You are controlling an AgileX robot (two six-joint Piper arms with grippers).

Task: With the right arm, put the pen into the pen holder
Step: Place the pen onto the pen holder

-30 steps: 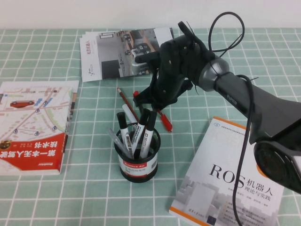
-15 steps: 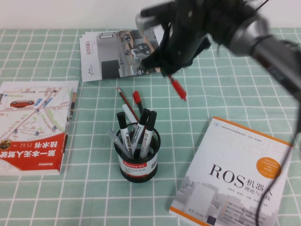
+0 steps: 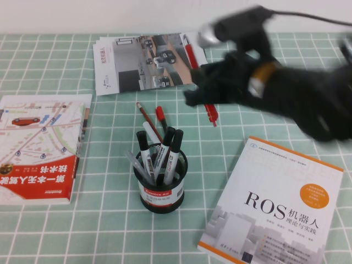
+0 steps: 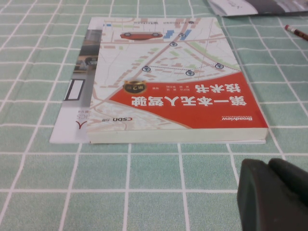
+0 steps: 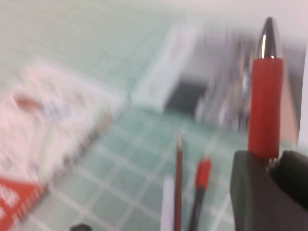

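Observation:
My right gripper [image 3: 202,94] is shut on the red pen [image 3: 210,113] and holds it in the air, behind and to the right of the pen holder [image 3: 160,184]. The arm is blurred by motion. In the right wrist view the pen [image 5: 264,106] stands up out of the shut fingers [image 5: 250,192], silver tip uppermost. The black mesh holder has black-capped white markers, a second red-capped marker [image 3: 160,114] and a red pencil [image 3: 145,114] in it. My left gripper [image 4: 272,192] is out of the high view; it is shut and empty, low over the tablecloth.
A red-and-map book [image 3: 41,148] lies at the left, also in the left wrist view [image 4: 173,82]. A white ROS book [image 3: 275,209] lies at the front right. Brochures [image 3: 137,63] lie at the back. The green checked cloth shows between holder and ROS book.
My right gripper has lifted the red pen from the table beside the holder and swung up and to the right. The holder and books have not moved.

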